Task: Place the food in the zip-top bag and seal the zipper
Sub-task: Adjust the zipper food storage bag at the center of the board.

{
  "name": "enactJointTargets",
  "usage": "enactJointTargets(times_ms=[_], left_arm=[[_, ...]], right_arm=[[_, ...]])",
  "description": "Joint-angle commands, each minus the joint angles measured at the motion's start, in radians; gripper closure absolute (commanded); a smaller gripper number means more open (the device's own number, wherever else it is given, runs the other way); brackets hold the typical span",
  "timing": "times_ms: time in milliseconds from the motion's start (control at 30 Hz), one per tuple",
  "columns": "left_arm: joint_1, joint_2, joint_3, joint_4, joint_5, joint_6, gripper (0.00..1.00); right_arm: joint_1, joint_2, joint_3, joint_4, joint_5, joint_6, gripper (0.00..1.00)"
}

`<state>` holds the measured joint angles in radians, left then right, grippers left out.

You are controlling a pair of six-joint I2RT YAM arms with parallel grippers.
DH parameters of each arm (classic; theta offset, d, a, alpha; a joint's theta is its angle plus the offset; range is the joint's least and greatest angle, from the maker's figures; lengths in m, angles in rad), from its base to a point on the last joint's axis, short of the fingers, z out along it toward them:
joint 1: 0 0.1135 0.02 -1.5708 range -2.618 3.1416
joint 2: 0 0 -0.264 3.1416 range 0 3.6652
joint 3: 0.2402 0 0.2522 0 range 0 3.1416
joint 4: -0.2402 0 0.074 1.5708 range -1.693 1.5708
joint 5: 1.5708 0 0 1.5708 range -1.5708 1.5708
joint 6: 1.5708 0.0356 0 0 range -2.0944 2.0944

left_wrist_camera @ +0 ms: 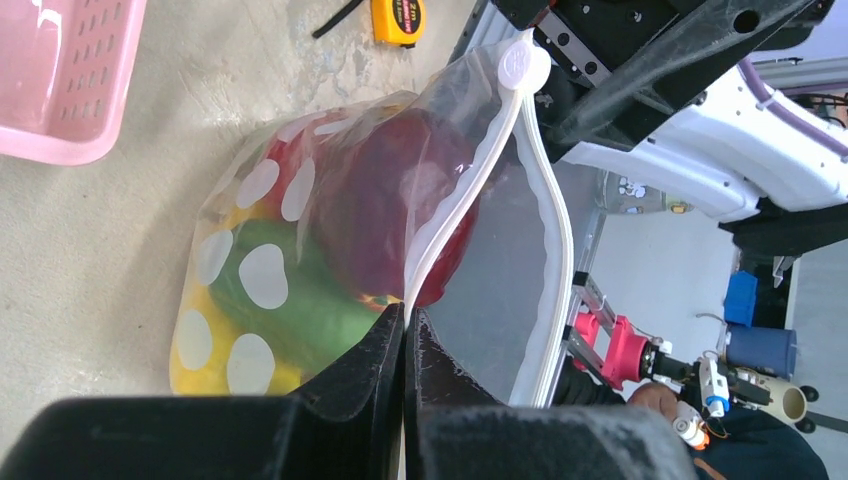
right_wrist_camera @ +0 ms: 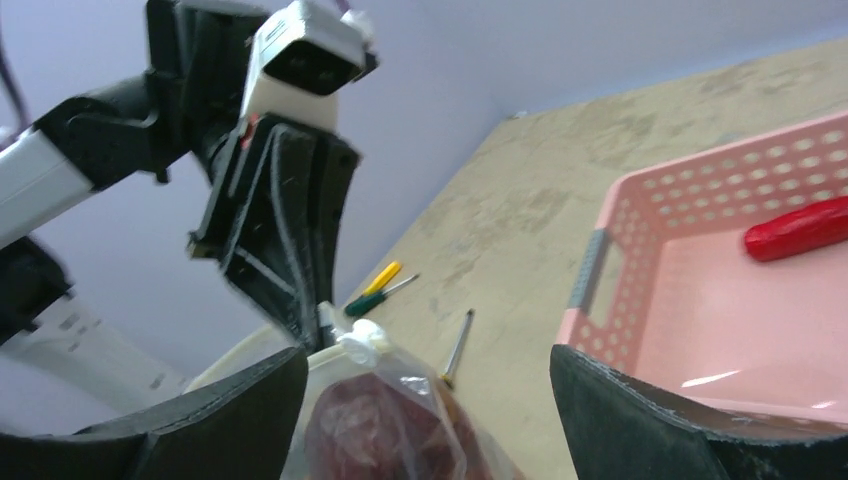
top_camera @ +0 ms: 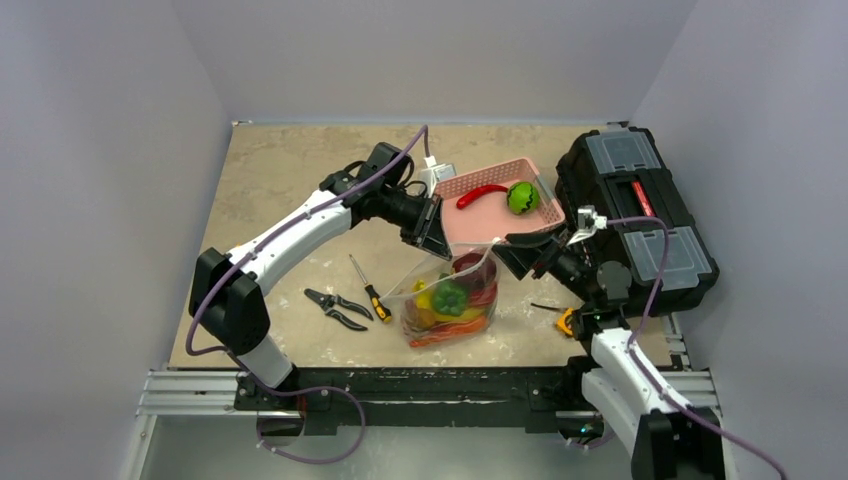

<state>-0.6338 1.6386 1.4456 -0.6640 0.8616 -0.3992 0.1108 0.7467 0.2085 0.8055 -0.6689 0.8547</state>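
- One black toolbox [top_camera: 640, 215] sits just right of the pink basket [top_camera: 492, 170].
- Two grippers hang at the basket's near edge: left gripper [left_wrist_camera: 405, 325] pinches the zipper [left_wrist_camera: 462, 200] tight; right gripper [right_wrist_camera: 428, 365] is spread wide, holding nothing.
- One zip-top bag [top_camera: 447, 318] stands just in front of the basket, mouth gaping, stuffed with food [top_camera: 450, 297].
- Two more pieces, a red chili [top_camera: 482, 194] and a green ball [top_camera: 522, 198], lie inside the basket.
- Five tools lie nearer than the basket: pliers [top_camera: 337, 308], three screwdrivers, tape measure [top_camera: 567, 320].

You see the zip-top bag [top_camera: 422, 298], full of food [top_camera: 450, 298], just nearside of the pink basket [top_camera: 487, 172], with the left claw [top_camera: 432, 232] and right claw [top_camera: 520, 255] at the basket's near edge.
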Motion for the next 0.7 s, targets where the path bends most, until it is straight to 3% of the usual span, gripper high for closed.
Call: enactJointTargets(times_ms=[0, 100, 300, 467, 667], left_arm=[[0.009, -0.002, 0.039, -0.009, 0.052, 0.032, 1.00], [0.009, -0.004, 0.031, 0.012, 0.062, 0.017, 1.00], [0.008, -0.010, 0.031, 0.026, 0.073, 0.007, 1.00], [0.008, -0.007, 0.035, 0.021, 0.078, 0.001, 1.00], [0.006, -0.024, 0.038, -0.025, 0.039, 0.037, 1.00]], right_arm=[[-0.014, 0.133, 0.024, 0.401, -0.286, 0.116, 0.12], [-0.013, 0.210, -0.011, 0.645, -0.329, 0.226, 0.12], [-0.011, 0.282, 0.019, 0.738, -0.389, 0.240, 0.23], [-0.010, 0.332, 0.043, 0.768, -0.423, 0.246, 0.40], [-0.008, 0.350, 0.051, 0.740, -0.396, 0.236, 0.67]])
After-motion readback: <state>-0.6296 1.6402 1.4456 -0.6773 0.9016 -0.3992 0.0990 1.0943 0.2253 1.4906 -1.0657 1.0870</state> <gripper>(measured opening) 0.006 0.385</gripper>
